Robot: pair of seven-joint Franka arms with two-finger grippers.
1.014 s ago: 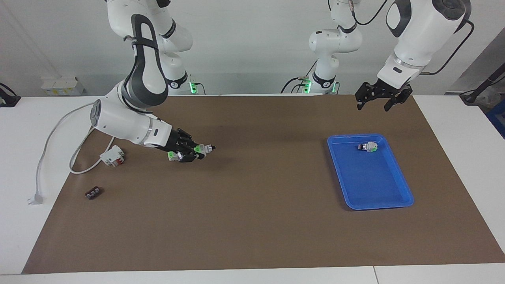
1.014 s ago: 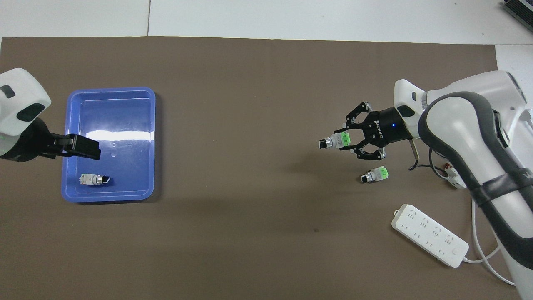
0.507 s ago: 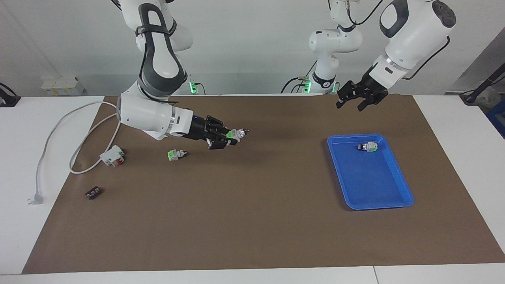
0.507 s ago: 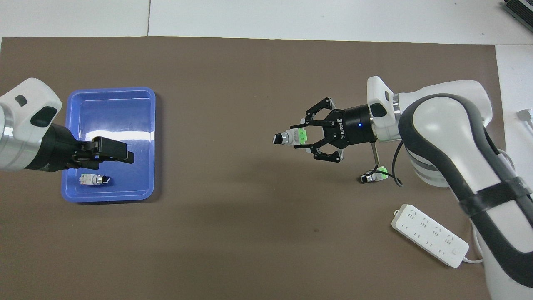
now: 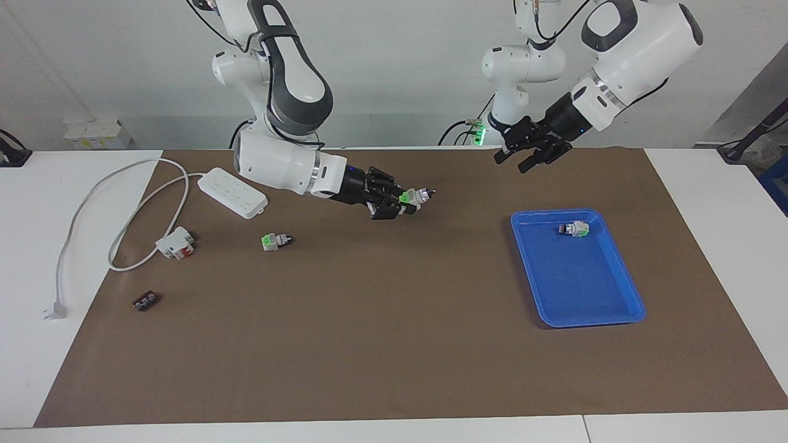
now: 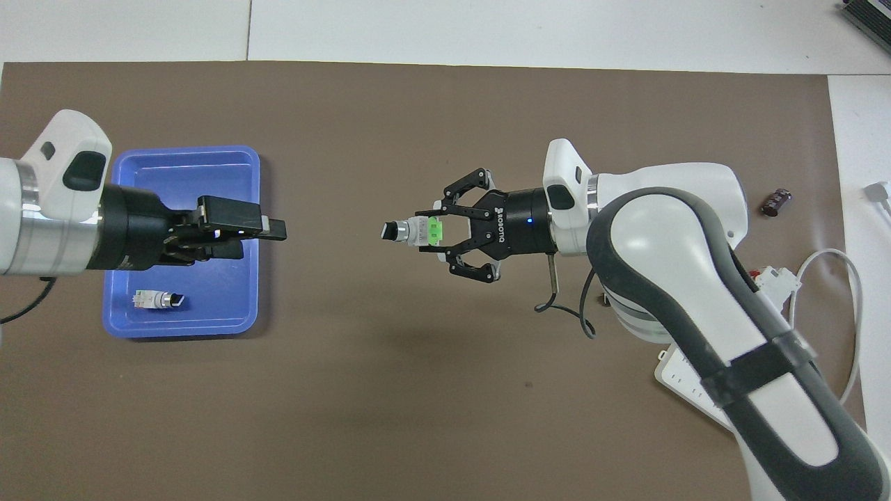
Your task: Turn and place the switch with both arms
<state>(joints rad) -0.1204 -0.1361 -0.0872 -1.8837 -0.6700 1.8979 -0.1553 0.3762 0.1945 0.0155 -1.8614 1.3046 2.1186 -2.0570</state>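
My right gripper (image 5: 409, 200) (image 6: 426, 233) hangs over the middle of the brown mat, shut on a switch (image 5: 416, 196) (image 6: 411, 232). The green block sits between the fingers and the black knob tip points toward the left arm's end. My left gripper (image 5: 516, 161) (image 6: 263, 239) is raised over the edge of the blue tray (image 5: 591, 311) (image 6: 184, 150), open and empty, facing the held switch with a gap between them. A second switch (image 5: 574, 229) (image 6: 159, 300) lies in the tray. Another switch (image 5: 276, 241) lies on the mat toward the right arm's end.
A white power strip (image 5: 233, 192) (image 6: 686, 390) with its cable lies near the right arm's base. Toward the right arm's end there is also a white-and-red block (image 5: 175, 242) (image 6: 778, 278). A small black piece (image 5: 146, 301) (image 6: 776, 202) lies farther from the robots.
The right arm has carried the switch from its end of the mat to the middle. The left gripper has swung from beside the tray toward the held switch, turning to face it.
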